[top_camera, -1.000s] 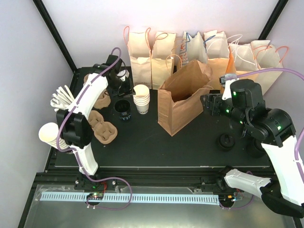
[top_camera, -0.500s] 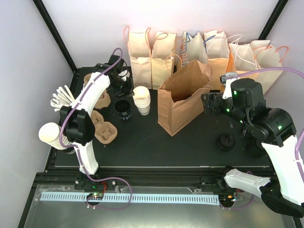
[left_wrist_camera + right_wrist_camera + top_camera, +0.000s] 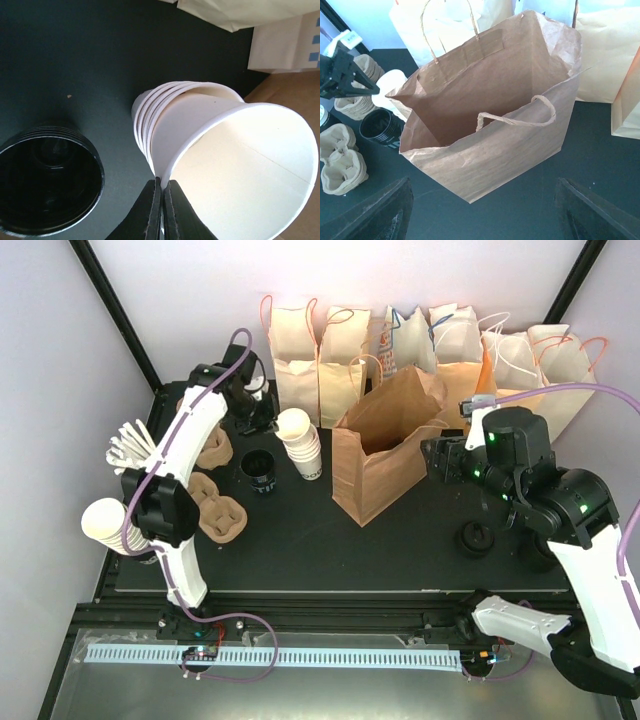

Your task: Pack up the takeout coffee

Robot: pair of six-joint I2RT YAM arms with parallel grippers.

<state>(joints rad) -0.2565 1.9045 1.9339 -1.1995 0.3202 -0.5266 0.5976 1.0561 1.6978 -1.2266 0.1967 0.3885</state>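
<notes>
My left gripper [image 3: 162,182] is shut on the rim of the top white paper cup [image 3: 235,165] of a short stack [image 3: 303,450], and that cup tips out of the stack. In the top view the left gripper [image 3: 266,420] is just left of the stack. An open brown paper bag [image 3: 385,445] stands mid-table and fills the right wrist view [image 3: 485,125]. My right gripper [image 3: 435,460] is open and empty, just right of the bag. A round black lidded thing [image 3: 474,537] sits front right; I cannot tell if it is the takeout coffee.
A black ribbed round container [image 3: 47,185] stands left of the cup stack [image 3: 260,472]. Brown pulp cup carriers [image 3: 218,515] lie at the left. A row of paper bags [image 3: 420,350] lines the back. White cups [image 3: 103,523] and sticks [image 3: 130,445] sit along the left edge.
My left gripper has drawn back and up with the top cup's rim in it, so the cup stack now leans and stands taller. The right arm has barely moved.
</notes>
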